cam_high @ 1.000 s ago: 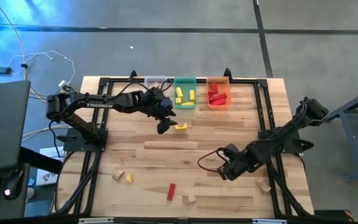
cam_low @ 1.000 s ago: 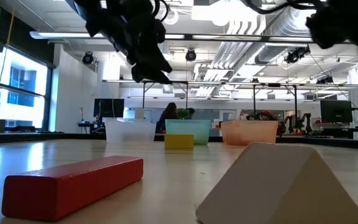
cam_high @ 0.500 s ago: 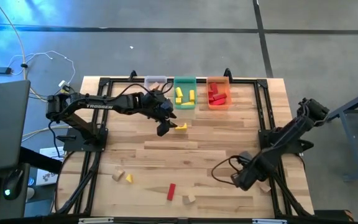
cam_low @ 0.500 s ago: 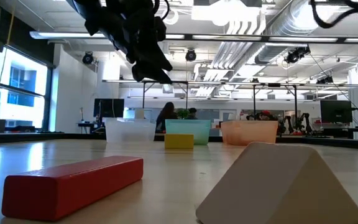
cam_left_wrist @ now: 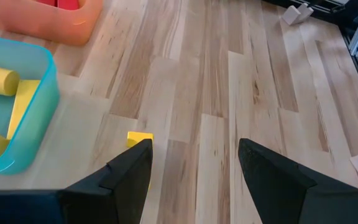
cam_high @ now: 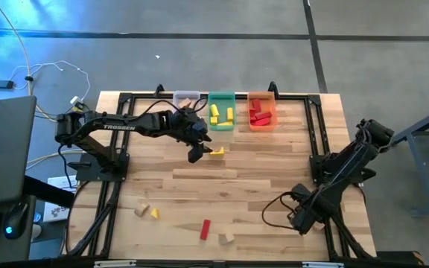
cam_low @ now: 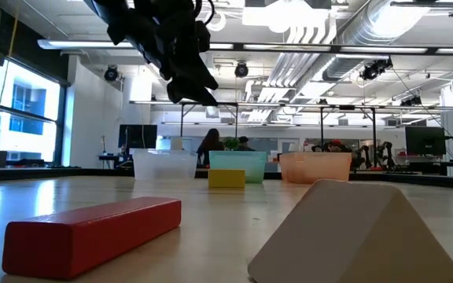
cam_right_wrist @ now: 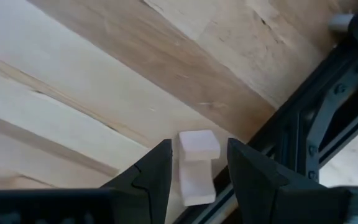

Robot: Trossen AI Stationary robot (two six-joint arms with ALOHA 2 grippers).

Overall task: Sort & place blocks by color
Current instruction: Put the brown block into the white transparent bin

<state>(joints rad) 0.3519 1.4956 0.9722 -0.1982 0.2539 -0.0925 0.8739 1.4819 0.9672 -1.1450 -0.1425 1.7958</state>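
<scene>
My left gripper (cam_high: 194,153) (cam_left_wrist: 194,149) hangs open above the table just near of the green bin (cam_high: 221,113). A yellow block (cam_high: 216,151) (cam_left_wrist: 139,139) lies flat on the wood beside one of its fingers, untouched. My right gripper (cam_high: 302,220) (cam_right_wrist: 199,147) points down, open, over a tan block (cam_right_wrist: 197,179) that lies on the table by the black frame rail (cam_right_wrist: 303,137). The block shows between the fingers, with the fingers still above it. Yellow blocks lie in the green bin and red ones in the orange bin (cam_high: 261,112).
A clear bin (cam_high: 187,99) stands left of the green one. Near the front edge lie a tan block (cam_high: 141,210), a yellow block (cam_high: 155,213), a red bar (cam_high: 205,228) (cam_low: 93,236) and a tan wedge (cam_high: 226,238) (cam_low: 352,236). Black frame rails run along both sides.
My right gripper has swung toward the table's right and near edges and tipped to point more steeply down, ending over the tan block by the rail. Its fingers keep the same gap. No block has moved.
</scene>
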